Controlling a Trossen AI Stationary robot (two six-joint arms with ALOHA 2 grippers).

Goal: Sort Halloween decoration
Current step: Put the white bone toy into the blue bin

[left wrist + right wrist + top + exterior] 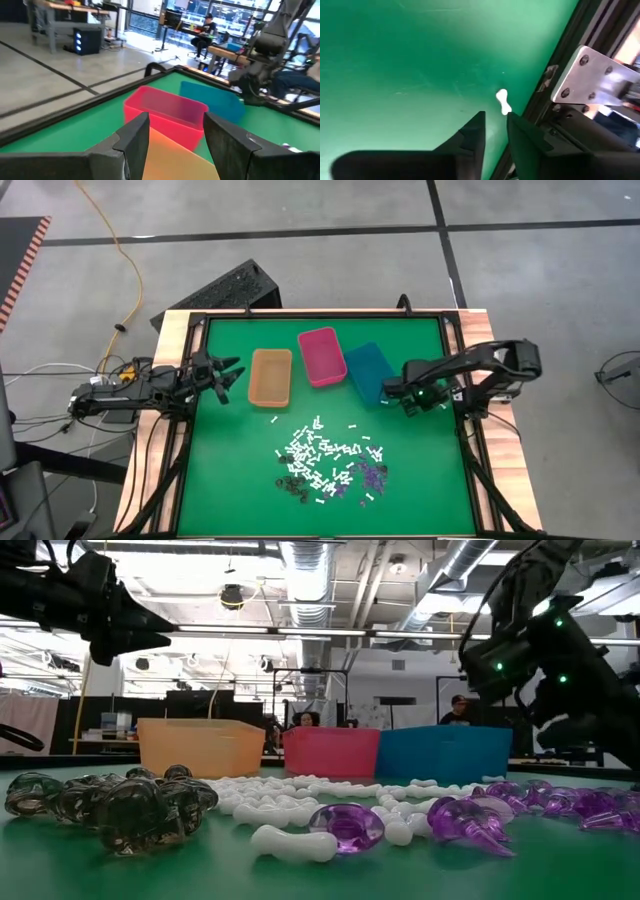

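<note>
The Halloween decoration (330, 465) is a scattered heap of tiny white bones, purple bits and dark bits on the green counter (230, 480), sitting in front of the orange bin (270, 376), pink bin (322, 355) and teal bin (369, 370), none of it sorted as far as I can see.

One stray white bone (503, 102) lies off near the counter's edge frame, right at the tips of the right claw (495, 131). Its fingers are down to a narrow gap and I can't see anything between them. My worry: the bone sits just past the tips, so a close here probably pinches air or flicks it against the frame.

The left claw (222, 375) hangs partly open beside the orange bin, empty. If it swings in low it could nudge that bin.
</note>
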